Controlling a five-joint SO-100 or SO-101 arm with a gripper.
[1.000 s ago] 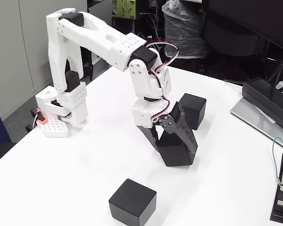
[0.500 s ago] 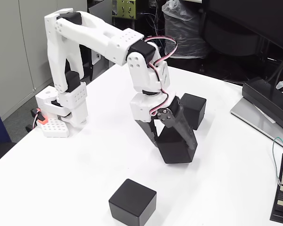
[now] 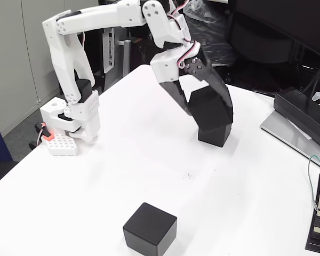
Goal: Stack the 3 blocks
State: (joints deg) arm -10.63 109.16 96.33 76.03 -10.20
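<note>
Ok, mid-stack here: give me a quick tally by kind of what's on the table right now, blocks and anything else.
Black blocks: 3 (one held in the tool, one under it on the table, one loose near the front edge)
Robot arm: 1
Laptop-like device at the right edge: 1
Black strip-shaped device with a wire at the lower right: 1
Total: 6

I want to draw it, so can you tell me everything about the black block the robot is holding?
The held block is a plain matte black cube with no markings. The black tool is shut on it, one pointed finger on each side, so parts of its sides are hidden. It sits tilted a little, right above another black block on the white table. Black blends into black there, so I cannot tell if the two blocks already touch.
</note>
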